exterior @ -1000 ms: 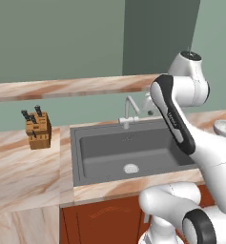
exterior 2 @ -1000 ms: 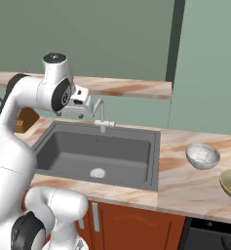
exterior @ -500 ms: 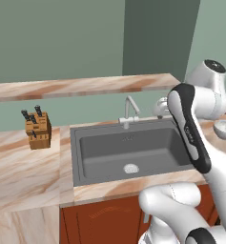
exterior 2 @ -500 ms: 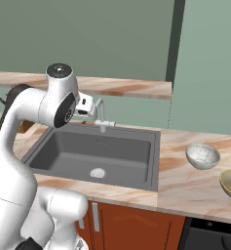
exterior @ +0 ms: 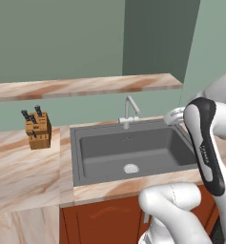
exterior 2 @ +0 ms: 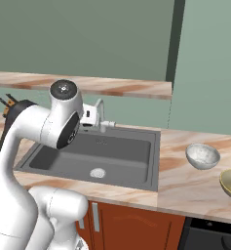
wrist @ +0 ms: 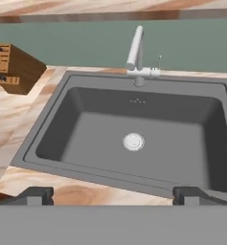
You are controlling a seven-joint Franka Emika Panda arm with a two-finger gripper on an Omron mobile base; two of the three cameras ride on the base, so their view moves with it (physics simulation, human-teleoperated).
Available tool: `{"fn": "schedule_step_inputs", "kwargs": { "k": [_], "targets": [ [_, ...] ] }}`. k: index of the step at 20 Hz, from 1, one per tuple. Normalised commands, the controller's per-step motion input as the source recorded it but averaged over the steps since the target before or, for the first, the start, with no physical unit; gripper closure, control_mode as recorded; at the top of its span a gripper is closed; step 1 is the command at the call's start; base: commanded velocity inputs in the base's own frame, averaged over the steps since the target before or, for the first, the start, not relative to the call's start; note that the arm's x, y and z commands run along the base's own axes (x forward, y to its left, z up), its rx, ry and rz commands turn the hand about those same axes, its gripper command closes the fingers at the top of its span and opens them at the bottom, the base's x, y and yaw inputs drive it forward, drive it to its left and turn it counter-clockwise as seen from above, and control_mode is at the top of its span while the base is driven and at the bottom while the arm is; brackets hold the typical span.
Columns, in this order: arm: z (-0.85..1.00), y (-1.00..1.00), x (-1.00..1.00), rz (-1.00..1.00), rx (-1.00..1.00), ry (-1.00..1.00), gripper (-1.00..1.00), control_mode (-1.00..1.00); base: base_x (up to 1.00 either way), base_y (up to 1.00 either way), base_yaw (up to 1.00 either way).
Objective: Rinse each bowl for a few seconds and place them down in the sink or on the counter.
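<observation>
The large dark grey rectangular sink (wrist: 134, 143) fills the middle of the hand view, its round pale drain (wrist: 133, 141) near the centre of the basin floor. At the top centre of that frame the slim silver gooseneck faucet (wrist: 136, 50) stands on the back rim, upright, with its spout curving toward the basin. The pincer (wrist: 112, 194) sits at the bottom of the hand view, its two dark fingertips (wrist: 36, 194) set wide apart with nothing between them, above the near edge of the pink-beige marbled desk (wrist: 81, 194).

In the right base view the pale grey round bowl (exterior 2: 202, 156) rests upright on the desk at the right of the frame, to the right of the sink (exterior 2: 95, 154) and apart from its rim. The dull olive-gold bowl (exterior 2: 230, 183) lies at the right edge of that frame, lower than the grey one and cut off by the border.

The wooden knife block with dark handles (exterior: 37, 129) stands on the desk at the left of the left base view, well apart from the sink (exterior: 131, 150). A narrow marbled shelf board (exterior: 81, 86) runs across the upper part of that frame along the green wall.
</observation>
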Motion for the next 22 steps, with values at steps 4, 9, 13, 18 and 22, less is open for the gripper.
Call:
{"fn": "schedule_step_inputs", "kwargs": {
  "k": [4, 9, 13, 18, 22],
  "targets": [
    [-0.06, -0.3, 0.0, 0.07, 0.0, -0.05, -1.0, -1.0, 0.0, 0.0, 0.0],
    [-0.18, -0.33, 0.18, 0.09, 0.0, -0.07, -1.0, -1.0, 0.0, 0.0, 0.0],
    [-0.24, -0.23, 0.33, 0.07, 0.0, -0.11, -1.0, -1.0, 0.0, 0.0, 0.0],
    [-0.28, -0.08, 0.41, 0.01, -0.01, -0.13, -1.0, -1.0, 0.0, 0.0, 0.0],
    [-0.32, 0.0, 0.42, 0.02, -0.01, -0.13, -1.0, -1.0, 0.0, 0.0, 0.0]
  ]
}}
